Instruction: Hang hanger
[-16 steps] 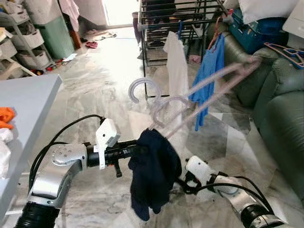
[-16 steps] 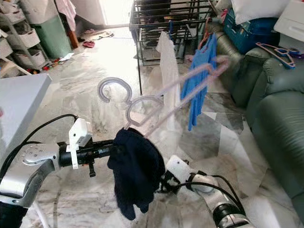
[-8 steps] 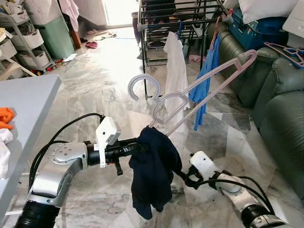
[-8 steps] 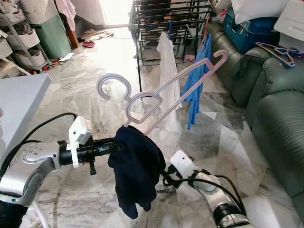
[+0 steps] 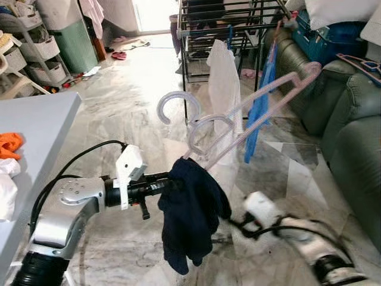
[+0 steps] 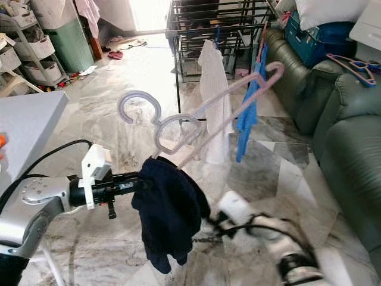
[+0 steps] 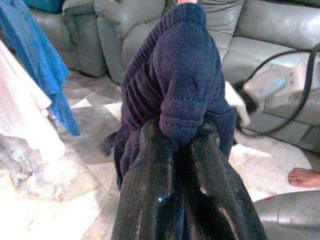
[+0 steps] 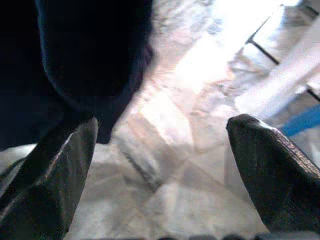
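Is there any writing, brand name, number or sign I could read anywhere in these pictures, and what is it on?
None can be read.
The dark garment, the pink hanger and the left gripper clamped on the garment show no print.
The storage drawers are too small and blurred to tell.

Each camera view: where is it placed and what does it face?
Left eye view: head, looking down at the left gripper holding a navy garment on a pink hanger.
Right eye view: the same scene.
Left wrist view: along shut jaws onto the navy garment, sofa behind.
Right wrist view: between the open right gripper jaws at marble floor.
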Motion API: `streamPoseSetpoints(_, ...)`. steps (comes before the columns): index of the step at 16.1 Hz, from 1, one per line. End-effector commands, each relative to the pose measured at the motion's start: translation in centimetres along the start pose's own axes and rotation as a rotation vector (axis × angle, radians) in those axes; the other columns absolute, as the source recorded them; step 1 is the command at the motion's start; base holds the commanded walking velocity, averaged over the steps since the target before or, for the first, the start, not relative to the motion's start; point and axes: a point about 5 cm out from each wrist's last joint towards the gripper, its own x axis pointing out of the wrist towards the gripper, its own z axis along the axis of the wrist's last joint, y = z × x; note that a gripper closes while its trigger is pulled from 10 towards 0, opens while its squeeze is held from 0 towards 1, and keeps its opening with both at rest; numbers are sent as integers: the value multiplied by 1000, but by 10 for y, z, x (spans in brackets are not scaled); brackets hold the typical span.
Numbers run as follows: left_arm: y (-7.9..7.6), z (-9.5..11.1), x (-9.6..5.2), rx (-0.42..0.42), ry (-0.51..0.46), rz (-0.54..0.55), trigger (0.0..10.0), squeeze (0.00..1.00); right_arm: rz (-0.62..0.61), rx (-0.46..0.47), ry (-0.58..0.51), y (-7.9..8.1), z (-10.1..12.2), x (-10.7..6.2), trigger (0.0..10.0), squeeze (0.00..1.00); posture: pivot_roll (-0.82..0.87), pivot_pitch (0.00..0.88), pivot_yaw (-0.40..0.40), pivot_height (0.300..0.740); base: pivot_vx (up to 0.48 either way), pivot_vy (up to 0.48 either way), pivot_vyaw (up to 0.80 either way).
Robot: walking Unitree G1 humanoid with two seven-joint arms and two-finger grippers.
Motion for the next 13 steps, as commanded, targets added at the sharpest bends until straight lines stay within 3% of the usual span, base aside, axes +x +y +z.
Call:
streamPoseSetpoints(1, 3, 8, -7, 26, -21, 25, 10000, 0, -10, 33, -79, -6, 9, -2, 10000, 0, -41, 0, 79, 740, 0, 0, 0)
streamPoseSetpoints(3, 5, 6, -8, 23, -16, 30, 10000, 0, 49, 91, -121, -7, 8, -8, 10000, 0, -50, 0, 84, 740, 0, 0, 0)
streamPoseSetpoints(7, 6, 11, -1, 38, -27, 8, 10000, 0, 325, 130, -47, 30, -6, -3, 10000, 0, -63, 0, 95, 740, 0, 0, 0)
streamPoseSetpoints(9, 6, 15, 0, 45, -34, -1, 10000, 0, 291, 108, -40, 34, -1, 5, 10000, 0, -56, 0, 96, 740, 0, 0, 0)
streamPoseSetpoints(13, 0, 22, -1, 55, -46, -18, 10000, 0, 86, 47, -7, 21, 7, 16, 10000, 0, -34, 0, 90, 740, 0, 0, 0)
